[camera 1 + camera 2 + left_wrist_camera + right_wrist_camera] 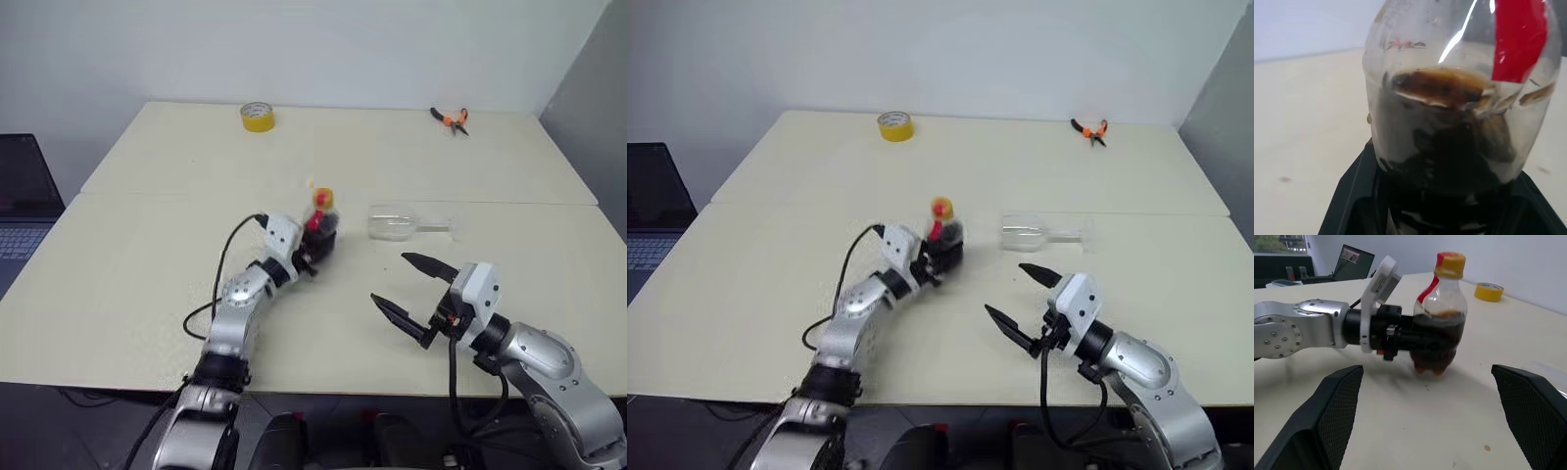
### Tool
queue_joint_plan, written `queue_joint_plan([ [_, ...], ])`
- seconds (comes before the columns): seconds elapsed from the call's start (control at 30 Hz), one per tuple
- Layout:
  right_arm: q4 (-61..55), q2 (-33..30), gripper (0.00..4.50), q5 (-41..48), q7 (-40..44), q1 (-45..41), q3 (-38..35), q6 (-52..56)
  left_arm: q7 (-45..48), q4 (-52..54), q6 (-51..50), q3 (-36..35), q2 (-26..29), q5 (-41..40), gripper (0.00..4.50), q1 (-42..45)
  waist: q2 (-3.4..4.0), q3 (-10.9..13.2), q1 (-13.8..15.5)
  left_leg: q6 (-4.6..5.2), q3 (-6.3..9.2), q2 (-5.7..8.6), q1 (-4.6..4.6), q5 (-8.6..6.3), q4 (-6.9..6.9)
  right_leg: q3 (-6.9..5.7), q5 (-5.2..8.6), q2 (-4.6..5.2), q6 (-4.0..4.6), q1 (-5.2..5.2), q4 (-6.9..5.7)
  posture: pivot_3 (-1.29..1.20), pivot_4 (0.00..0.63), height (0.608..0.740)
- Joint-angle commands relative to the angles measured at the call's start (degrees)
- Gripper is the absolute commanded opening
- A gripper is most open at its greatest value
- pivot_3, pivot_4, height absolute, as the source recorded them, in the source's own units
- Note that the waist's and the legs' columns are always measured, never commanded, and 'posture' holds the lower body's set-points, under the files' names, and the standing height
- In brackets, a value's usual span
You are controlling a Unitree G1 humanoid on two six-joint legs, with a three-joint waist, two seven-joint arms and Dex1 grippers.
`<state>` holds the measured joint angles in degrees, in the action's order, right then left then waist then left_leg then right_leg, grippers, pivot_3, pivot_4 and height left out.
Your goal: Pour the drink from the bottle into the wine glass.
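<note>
Right now the left tool (1415, 340) pinches the lower body of the bottle (1442, 318), its black fingers (1352, 196) pressed against both sides. The bottle is held upright just above the desk (147, 245), yellow cap on, with the dark drink (1449, 161) filling roughly its lower half. Just beyond it, toward the right, the wine glass (400, 224) lies on its side on the desk, apart from the bottle. The right tool (409, 288) hovers nearer the front edge with its fingers spread wide, holding nothing. A yellow tape roll (258, 117) and orange-handled pliers (452, 119) sit at the far edge.
</note>
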<state>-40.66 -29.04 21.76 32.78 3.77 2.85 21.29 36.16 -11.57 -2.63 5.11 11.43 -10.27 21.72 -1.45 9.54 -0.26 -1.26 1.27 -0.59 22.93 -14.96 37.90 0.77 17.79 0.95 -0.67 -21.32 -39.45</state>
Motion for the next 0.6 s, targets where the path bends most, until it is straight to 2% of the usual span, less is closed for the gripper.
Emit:
queue_joint_plan([
  [0.03, -5.43, 0.47, 4.50, 3.05, -2.66, -2.17, -1.61, 3.53, 4.82, 11.82, -4.20, 3.33, 2.01, -2.79, 1.84, -2.52, 0.00, 0.00, 0.02, 0.04, 0.01, 0.00, 0.00, -0.02, 0.00, 0.00, 0.00, 0.00, 0.00, 0.00, -0.02, 0.00, 0.150, 0.740],
  [0.13, -7.31, 0.94, 4.50, 6.89, -4.16, -4.60, -2.76, 7.28, 10.08, 17.09, -7.99, 7.44, 2.73, -5.59, 1.84, -4.27, 0.05, 0.01, -0.02, 0.04, 0.00, 0.01, -0.01, -0.03, 0.00, 0.02, 0.00, 0.00, 0.00, 0.01, -0.02, 0.00, 0.150, 0.740],
  [0.33, -10.33, -4.42, 4.50, 13.81, -1.30, -4.72, -5.76, 11.92, 17.63, 17.94, -13.12, 9.16, 4.40, -10.18, 1.83, -2.13, 0.04, 0.01, 0.14, 0.08, 0.01, 0.06, 0.00, -0.04, 0.03, -0.01, 0.00, 0.03, 0.00, 0.09, 0.09, 0.00, 0.150, 0.740],
  [0.6, -10.63, -5.48, 4.50, 19.83, -3.59, -9.25, -6.74, 15.46, 22.14, 12.97, -10.48, 10.55, 5.43, -7.59, 1.82, 0.84, 0.04, 0.01, -0.03, 0.09, 0.01, 0.01, 0.00, -0.05, 0.00, 0.05, 0.01, -0.09, 0.00, 0.06, 0.09, 0.00, 0.150, 0.740],
])
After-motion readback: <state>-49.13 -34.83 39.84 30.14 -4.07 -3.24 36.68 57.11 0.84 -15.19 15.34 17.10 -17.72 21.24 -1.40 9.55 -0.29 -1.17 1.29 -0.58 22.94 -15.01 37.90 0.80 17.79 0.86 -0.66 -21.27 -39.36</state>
